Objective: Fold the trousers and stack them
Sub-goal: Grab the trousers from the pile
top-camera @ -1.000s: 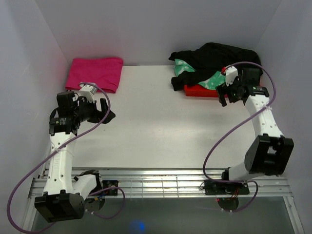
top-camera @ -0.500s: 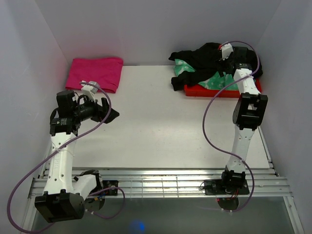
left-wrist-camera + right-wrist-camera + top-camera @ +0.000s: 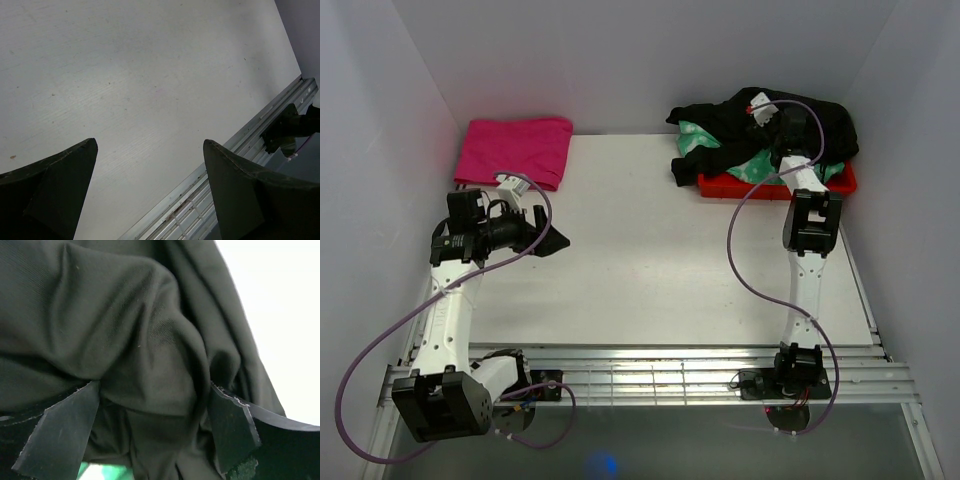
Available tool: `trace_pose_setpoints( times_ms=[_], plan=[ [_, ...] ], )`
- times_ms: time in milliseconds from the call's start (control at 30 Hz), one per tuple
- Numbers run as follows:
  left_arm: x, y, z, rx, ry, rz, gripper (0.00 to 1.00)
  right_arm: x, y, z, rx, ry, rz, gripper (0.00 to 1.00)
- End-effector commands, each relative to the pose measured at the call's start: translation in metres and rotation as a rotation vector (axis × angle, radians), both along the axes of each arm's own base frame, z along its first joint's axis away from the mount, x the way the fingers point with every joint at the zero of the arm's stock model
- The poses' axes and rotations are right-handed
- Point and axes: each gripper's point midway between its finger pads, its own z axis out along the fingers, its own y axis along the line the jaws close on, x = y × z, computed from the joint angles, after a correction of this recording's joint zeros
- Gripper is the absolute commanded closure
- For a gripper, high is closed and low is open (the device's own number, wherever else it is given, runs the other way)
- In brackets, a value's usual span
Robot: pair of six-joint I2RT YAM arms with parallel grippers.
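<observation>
The black trousers (image 3: 750, 115) lie crumpled in a heap over a red tray (image 3: 775, 187) at the back right, mixed with a green-and-white garment (image 3: 757, 165). My right gripper (image 3: 782, 128) is open, reaching into the heap. In the right wrist view a fold of the black trousers (image 3: 145, 340) fills the gap of the right gripper (image 3: 152, 405), with the fingertips (image 3: 65, 425) pressed into the fabric on either side. My left gripper (image 3: 552, 238) is open and empty above the bare table at the left; it also shows in the left wrist view (image 3: 150, 155).
A folded magenta-pink cloth (image 3: 516, 150) lies at the back left corner. White walls close in the table on three sides. A metal rail (image 3: 660, 375) runs along the near edge; it also shows in the left wrist view (image 3: 240, 145).
My right arm has stretched toward the back and its gripper has gone into the black heap on the tray. My left gripper has shifted slightly to the right.
</observation>
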Motion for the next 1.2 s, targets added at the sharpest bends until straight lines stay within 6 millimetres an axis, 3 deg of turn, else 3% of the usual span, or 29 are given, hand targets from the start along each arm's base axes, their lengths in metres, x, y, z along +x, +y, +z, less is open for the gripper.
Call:
trace_pose_setpoints(
  times_ms=[0,100,133,167,233,300,400,433,533,567,600,633,700,733,767,800,833,867,933,967,1033,1067,1100,1167],
  plan=[
    [-0.003,-0.002,0.001,-0.003,-0.008,-0.018,0.02,0.017,-0.004,0.006,-0.127,-0.146,-0.024,0.1],
    [-0.003,-0.001,0.001,-0.007,-0.001,-0.011,0.02,0.025,-0.011,0.007,-0.165,-0.229,-0.057,0.05],
    [-0.004,-0.002,0.001,-0.009,0.001,-0.012,0.02,0.026,-0.012,0.006,-0.184,-0.241,-0.056,0.19],
    [-0.004,-0.002,0.001,-0.009,-0.001,-0.012,0.02,0.027,-0.013,0.004,-0.186,-0.25,-0.06,0.39],
    [-0.004,-0.001,-0.001,-0.003,0.002,-0.004,0.02,0.027,-0.019,0.017,-0.195,-0.303,-0.095,0.74],
    [-0.004,0.0,-0.002,0.002,0.003,-0.002,0.02,0.026,-0.021,0.037,-0.197,-0.364,-0.118,0.89],
    [-0.005,0.0,0.0,0.002,-0.002,-0.003,0.02,0.018,-0.024,0.088,-0.182,-0.488,-0.173,0.92],
    [-0.005,0.0,0.002,0.003,-0.01,-0.004,0.02,0.011,-0.025,0.12,-0.168,-0.545,-0.188,0.92],
    [-0.004,0.0,0.005,0.008,-0.022,0.0,0.02,-0.008,-0.029,0.168,-0.095,-0.643,-0.228,0.92],
    [-0.005,0.0,0.006,0.009,-0.027,0.003,0.02,-0.023,-0.029,0.211,-0.064,-0.704,-0.237,0.92],
    [-0.004,0.001,0.007,0.012,-0.034,0.009,0.02,-0.03,-0.027,0.226,-0.013,-0.719,-0.228,0.92],
    [-0.003,0.002,0.008,0.014,-0.039,0.018,0.02,-0.047,-0.024,0.265,0.014,-0.765,-0.22,0.92],
    [-0.001,0.006,0.011,0.028,-0.054,0.05,0.02,-0.06,-0.019,0.287,0.074,-0.772,-0.194,0.92],
    [0.0,0.008,0.012,0.035,-0.059,0.064,0.02,-0.081,-0.015,0.325,0.091,-0.815,-0.177,0.92],
    [0.002,0.01,0.016,0.042,-0.07,0.079,0.02,-0.086,-0.009,0.328,0.103,-0.795,-0.147,0.92],
    [0.004,0.014,0.018,0.059,-0.079,0.106,0.02,-0.104,0.0,0.351,0.13,-0.799,-0.104,0.92],
    [0.007,0.019,0.019,0.083,-0.089,0.136,0.02,-0.112,0.004,0.359,0.141,-0.796,-0.083,0.92],
    [0.008,0.022,0.02,0.094,-0.091,0.151,0.02,-0.145,0.014,0.398,0.165,-0.834,-0.041,0.92],
    [0.006,0.021,0.027,0.075,-0.081,0.167,0.02,-0.182,0.029,0.43,0.175,-0.844,0.021,0.92],
    [0.005,0.021,0.031,0.072,-0.09,0.172,0.02,-0.187,0.033,0.429,0.188,-0.814,0.043,0.92],
    [0.005,0.022,0.038,0.068,-0.108,0.19,0.02,-0.228,0.043,0.461,0.219,-0.823,0.1,0.92],
    [0.004,0.024,0.041,0.072,-0.116,0.208,0.02,-0.263,0.053,0.487,0.225,-0.849,0.148,0.92],
    [0.003,0.024,0.045,0.069,-0.126,0.215,0.02,-0.274,0.062,0.494,0.233,-0.847,0.19,0.92],
    [-0.001,0.022,0.051,0.049,-0.127,0.213,0.02,-0.318,0.078,0.516,0.234,-0.859,0.266,0.92]
  ],
)
